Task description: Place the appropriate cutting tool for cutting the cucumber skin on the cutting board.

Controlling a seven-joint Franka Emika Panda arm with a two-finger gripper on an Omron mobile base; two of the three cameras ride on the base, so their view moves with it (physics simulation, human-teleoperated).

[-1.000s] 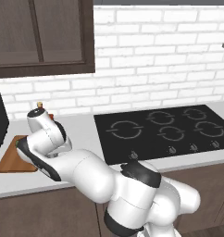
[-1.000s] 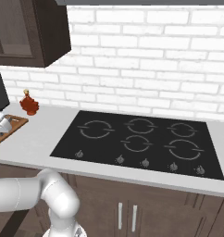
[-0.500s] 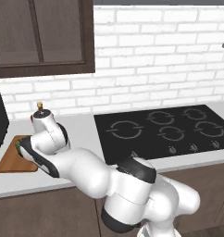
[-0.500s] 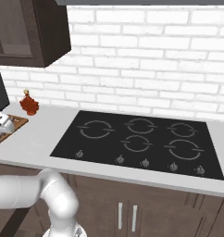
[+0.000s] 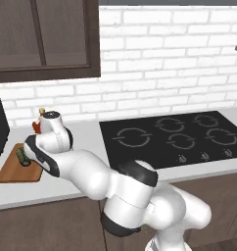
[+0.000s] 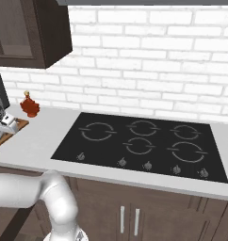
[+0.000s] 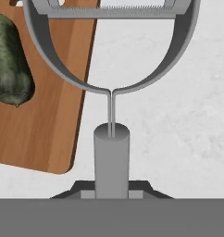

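The tool (image 7: 112,192) is closed narrow on the slim handle of the grey peeler (image 7: 112,83), whose forked head points away from the hand. The head hangs over the right edge of the cutting board (image 7: 49,125), half above the pale table (image 7: 178,129). The cucumber (image 7: 9,65) lies on the board, left of the peeler.
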